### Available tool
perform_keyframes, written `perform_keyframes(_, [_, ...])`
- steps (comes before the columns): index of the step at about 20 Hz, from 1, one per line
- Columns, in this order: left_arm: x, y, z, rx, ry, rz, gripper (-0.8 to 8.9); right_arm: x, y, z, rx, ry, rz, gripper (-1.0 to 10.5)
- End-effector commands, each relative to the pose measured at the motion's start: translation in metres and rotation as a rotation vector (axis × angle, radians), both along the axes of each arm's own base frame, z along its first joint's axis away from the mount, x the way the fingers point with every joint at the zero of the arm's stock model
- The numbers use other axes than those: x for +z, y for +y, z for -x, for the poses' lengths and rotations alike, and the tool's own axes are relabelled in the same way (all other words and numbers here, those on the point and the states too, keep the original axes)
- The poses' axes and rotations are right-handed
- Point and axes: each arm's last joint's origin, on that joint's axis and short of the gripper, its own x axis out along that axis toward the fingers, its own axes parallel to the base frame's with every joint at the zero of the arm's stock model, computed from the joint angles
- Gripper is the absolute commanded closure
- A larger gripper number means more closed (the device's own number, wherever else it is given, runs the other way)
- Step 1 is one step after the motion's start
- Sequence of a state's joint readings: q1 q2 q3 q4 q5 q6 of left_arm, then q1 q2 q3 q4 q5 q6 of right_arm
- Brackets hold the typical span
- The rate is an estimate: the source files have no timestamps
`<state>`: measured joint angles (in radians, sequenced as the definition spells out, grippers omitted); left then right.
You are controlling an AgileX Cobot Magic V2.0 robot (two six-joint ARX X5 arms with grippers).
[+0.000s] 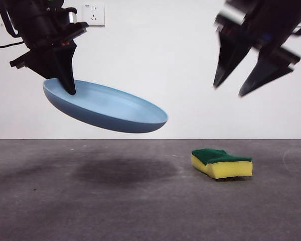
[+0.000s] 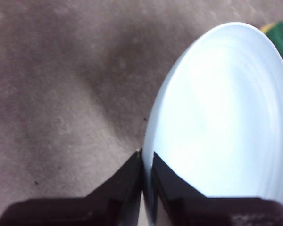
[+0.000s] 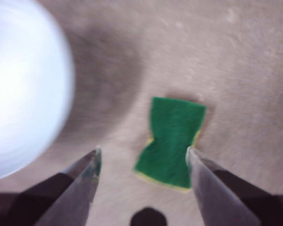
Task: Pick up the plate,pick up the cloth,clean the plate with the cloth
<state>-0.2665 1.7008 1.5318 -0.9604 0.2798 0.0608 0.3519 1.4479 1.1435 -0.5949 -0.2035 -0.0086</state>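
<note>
The jaws of the left gripper [image 1: 69, 86] are pinched together on the rim of the plate [image 1: 110, 108], one black jaw over the edge and one beneath it, at the upper left of the front view. The plate is light blue, round and shallow; it hangs in the air, tilted down toward the middle of the frame, clear of the table [image 1: 50, 211], which shows a soft dark shadow beneath it. In the left wrist view the two jaws of that gripper [image 2: 147, 162] meet on the plate's [image 2: 221, 122] pale edge, and a corner of the sponge [image 2: 280, 35] shows past the plate's far rim. The jaws of the right gripper [image 1: 231, 90] are spread wide and hold nothing; it is blurred at the upper right of the front view, above the sponge [image 1: 221, 163] and not touching it. The sponge, yellow foam with a green top, lies flat on the grey table at lower right of centre. In the right wrist view the green face of the sponge [image 3: 172, 141] lies between that gripper's [image 3: 144, 153] open jaws, with the plate [image 3: 23, 84] at the left edge. A wall socket [image 1: 94, 14] sits on the white wall at top left.
</note>
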Motion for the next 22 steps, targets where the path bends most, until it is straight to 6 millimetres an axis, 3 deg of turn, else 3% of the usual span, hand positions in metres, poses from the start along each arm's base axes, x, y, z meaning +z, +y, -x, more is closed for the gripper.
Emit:
perform_keyframes(1, [0.001,-0.006,0.001,-0.046,-0.007,-0.001,8.21,-0.019,0.013,-0.018,0.012,0.036,0.078,6.4])
perform_keyframes(9, [0.002,-0.015,0.003,-0.073,-0.02,0.002,8.21,-0.09,0.031,-0.052,0.018,0.2,0.166,6.4])
perform_keyframes(13, [0.003,-0.018,0.001,-0.069,-0.049,0.015,8.21,-0.115,0.034,-0.055,0.026,0.267,0.195,8.3])
perform_keyframes(15, [0.004,-0.019,-0.001,-0.067,-0.078,0.022,8.21,-0.116,0.034,-0.056,0.015,0.261,0.215,9.6])
perform_keyframes(19, [0.006,-0.022,-0.007,-0.024,-0.157,-0.04,8.21,-0.108,0.033,-0.055,0.012,0.245,0.208,9.6])
perform_keyframes(22, [0.0,-0.029,-0.009,-0.038,-0.15,-0.045,8.21,-0.08,0.034,-0.048,0.012,0.167,0.172,9.6])
